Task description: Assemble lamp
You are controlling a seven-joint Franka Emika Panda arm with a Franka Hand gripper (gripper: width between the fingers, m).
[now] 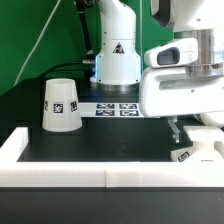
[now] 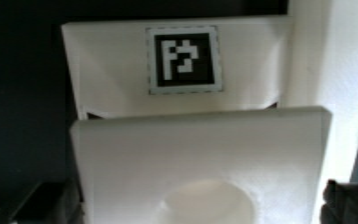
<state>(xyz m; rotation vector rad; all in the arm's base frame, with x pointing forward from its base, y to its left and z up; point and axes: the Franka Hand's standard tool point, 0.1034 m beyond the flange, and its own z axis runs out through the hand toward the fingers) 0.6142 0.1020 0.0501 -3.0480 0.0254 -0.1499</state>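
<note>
The white tapered shade (image 1: 62,104) stands on the dark table at the exterior view's left, with square tags on its side. The flat white lamp base (image 1: 198,150) lies at the exterior view's right, against the white border wall. My gripper (image 1: 178,134) hangs just above it. In the wrist view the base (image 2: 202,140) fills the frame, with a tagged face (image 2: 181,60) and a pale round socket (image 2: 208,196). My gripper (image 2: 194,205) is open, with one dark fingertip (image 2: 44,200) on each side of the base. The bulb is out of view.
The marker board (image 1: 115,106) lies flat in front of the robot's white body (image 1: 118,50) at the back. A raised white border wall (image 1: 60,165) runs along the table's front and sides.
</note>
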